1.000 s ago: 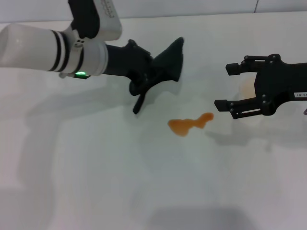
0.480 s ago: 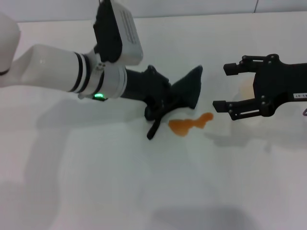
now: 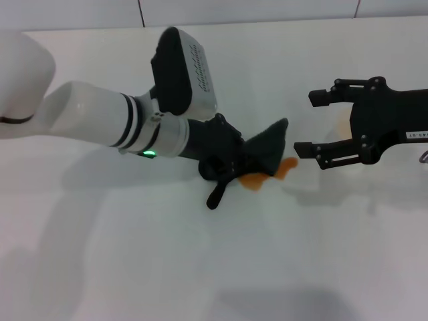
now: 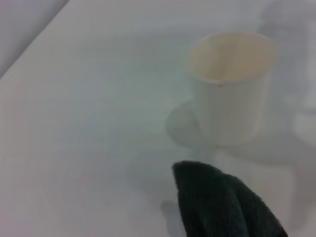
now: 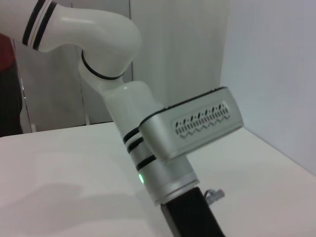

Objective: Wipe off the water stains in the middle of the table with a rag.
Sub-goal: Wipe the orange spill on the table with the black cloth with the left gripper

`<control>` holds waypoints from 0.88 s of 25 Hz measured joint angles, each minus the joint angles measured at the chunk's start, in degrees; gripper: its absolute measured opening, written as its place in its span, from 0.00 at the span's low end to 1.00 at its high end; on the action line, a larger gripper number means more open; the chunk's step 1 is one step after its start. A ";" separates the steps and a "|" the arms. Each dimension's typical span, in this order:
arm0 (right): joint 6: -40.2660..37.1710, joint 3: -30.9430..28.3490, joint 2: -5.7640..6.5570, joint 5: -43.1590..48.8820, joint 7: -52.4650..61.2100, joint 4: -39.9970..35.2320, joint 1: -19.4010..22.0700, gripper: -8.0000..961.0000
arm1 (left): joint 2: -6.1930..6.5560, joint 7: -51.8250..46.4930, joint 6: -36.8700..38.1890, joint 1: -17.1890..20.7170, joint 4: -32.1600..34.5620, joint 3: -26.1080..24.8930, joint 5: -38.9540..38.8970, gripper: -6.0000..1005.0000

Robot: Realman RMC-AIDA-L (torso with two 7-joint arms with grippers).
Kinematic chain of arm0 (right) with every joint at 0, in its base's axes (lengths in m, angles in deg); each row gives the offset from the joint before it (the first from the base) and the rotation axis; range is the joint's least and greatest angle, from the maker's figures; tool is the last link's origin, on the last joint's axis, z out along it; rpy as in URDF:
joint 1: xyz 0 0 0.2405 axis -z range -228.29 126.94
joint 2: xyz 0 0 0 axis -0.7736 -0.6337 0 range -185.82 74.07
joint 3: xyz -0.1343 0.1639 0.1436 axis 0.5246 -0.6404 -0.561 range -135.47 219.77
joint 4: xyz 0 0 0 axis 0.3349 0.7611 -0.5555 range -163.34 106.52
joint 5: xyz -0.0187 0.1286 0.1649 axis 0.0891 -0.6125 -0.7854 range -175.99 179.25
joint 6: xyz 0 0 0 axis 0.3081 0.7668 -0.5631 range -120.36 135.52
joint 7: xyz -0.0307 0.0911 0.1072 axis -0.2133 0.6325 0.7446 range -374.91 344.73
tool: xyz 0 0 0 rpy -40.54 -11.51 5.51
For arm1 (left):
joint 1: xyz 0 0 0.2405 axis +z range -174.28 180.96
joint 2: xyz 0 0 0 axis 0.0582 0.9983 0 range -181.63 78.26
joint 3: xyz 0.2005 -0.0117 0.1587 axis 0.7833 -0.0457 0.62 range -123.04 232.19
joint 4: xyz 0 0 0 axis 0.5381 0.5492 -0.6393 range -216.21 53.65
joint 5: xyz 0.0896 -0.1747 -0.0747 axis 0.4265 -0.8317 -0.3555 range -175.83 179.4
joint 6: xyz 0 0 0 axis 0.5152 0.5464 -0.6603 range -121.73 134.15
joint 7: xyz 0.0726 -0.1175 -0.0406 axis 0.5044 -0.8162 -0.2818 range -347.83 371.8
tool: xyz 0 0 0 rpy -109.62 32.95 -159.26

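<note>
My left gripper (image 3: 224,164) is shut on the dark green-black rag (image 3: 264,154) and holds it low over the white table (image 3: 200,267). The rag covers the left part of the orange water stains (image 3: 286,167); the right tail and a sliver under the rag still show. A narrow strip of the rag (image 3: 215,196) hangs to the table. The rag's tip also shows in the left wrist view (image 4: 222,205). My right gripper (image 3: 309,124) is open, above the table to the right of the stains.
A white paper cup (image 4: 229,86) stands on the table beyond the rag; in the head view it is mostly hidden behind my right gripper (image 3: 342,127). The right wrist view shows my left arm (image 5: 163,148) over the table.
My left gripper has carried the rag down and right, from beside the stains onto their left part. The right gripper has stayed almost still.
</note>
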 joint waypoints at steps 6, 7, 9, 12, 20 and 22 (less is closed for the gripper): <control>0.03 0.00 0.00 0.00 0.00 0.04 0.04 0.91 | -0.02 -0.07 -0.29 -0.43 0.49 8.54 -6.24 0.13; 0.04 0.00 0.00 0.00 0.00 0.04 0.04 0.91 | -0.05 -0.09 -0.31 -0.51 0.51 9.88 -7.28 0.13; 0.03 -0.02 0.00 0.00 0.00 0.04 0.05 0.91 | -0.05 -0.11 -0.36 -0.58 0.56 11.33 -8.39 0.13; 0.03 -0.06 0.00 0.00 0.00 0.15 0.07 0.91 | -0.07 -0.11 -0.37 -0.59 0.65 12.09 -9.06 0.13; 0.14 -0.02 0.00 0.03 -0.08 0.19 -0.02 0.91 | -0.01 0.37 -1.15 -0.49 0.67 12.23 -8.98 0.13; 0.17 -0.01 0.00 0.03 -0.07 0.19 -0.05 0.91 | 0.00 0.67 -2.85 -0.41 0.67 12.24 -8.85 0.13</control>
